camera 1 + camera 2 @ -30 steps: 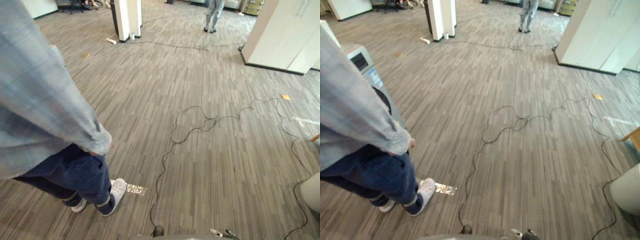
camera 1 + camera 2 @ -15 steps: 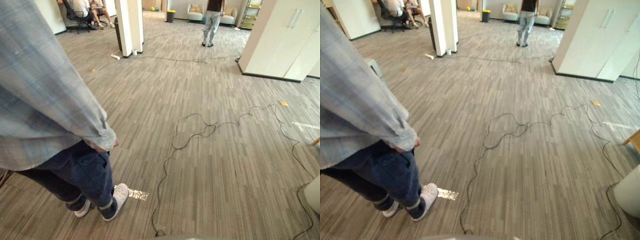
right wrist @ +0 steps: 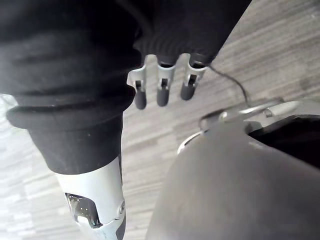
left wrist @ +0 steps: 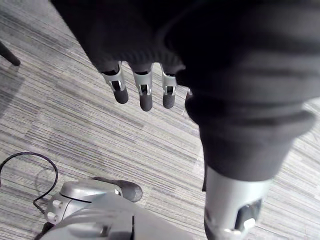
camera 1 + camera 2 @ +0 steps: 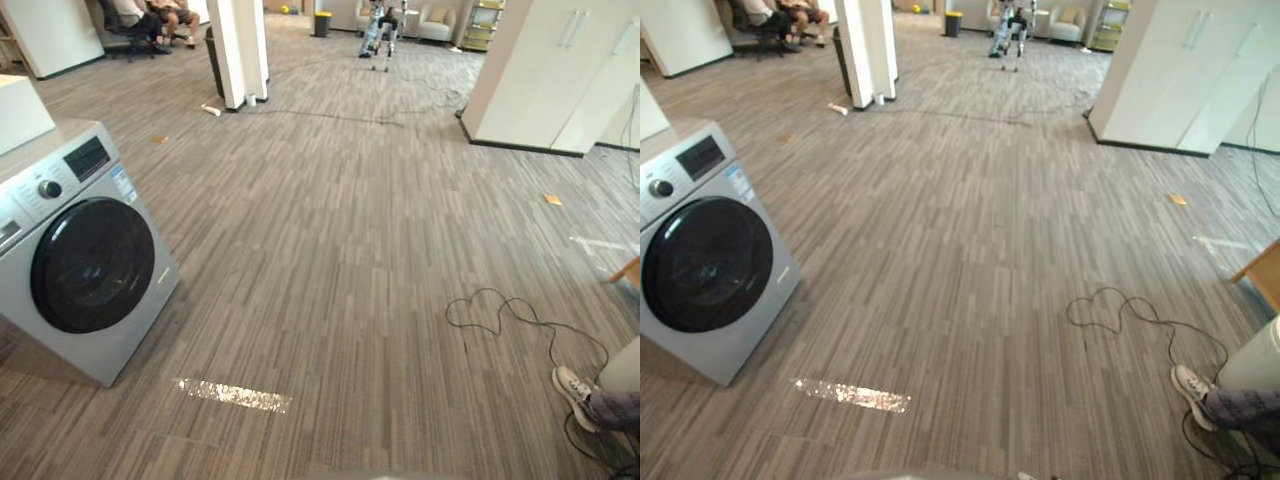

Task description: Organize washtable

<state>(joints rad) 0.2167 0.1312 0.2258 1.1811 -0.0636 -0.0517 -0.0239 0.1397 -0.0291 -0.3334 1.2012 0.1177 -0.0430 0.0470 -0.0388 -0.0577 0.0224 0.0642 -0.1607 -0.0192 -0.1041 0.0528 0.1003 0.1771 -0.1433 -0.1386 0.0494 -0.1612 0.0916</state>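
The left hand [image 4: 142,92] and right hand [image 3: 161,92] hung with fingers straight and slack, holding nothing, presumably for travel rather than work. A person's white shoe [image 5: 575,392] lay at 4 o'clock, and a silver-grey front-loading washing machine [image 5: 80,250] stood at 9. Between them the striped grey carpet floor [image 5: 330,250] ran open toward a white pillar [image 5: 238,50] at 11 and a white cabinet [image 5: 545,70] at 1. I could not tell where the washtable stood.
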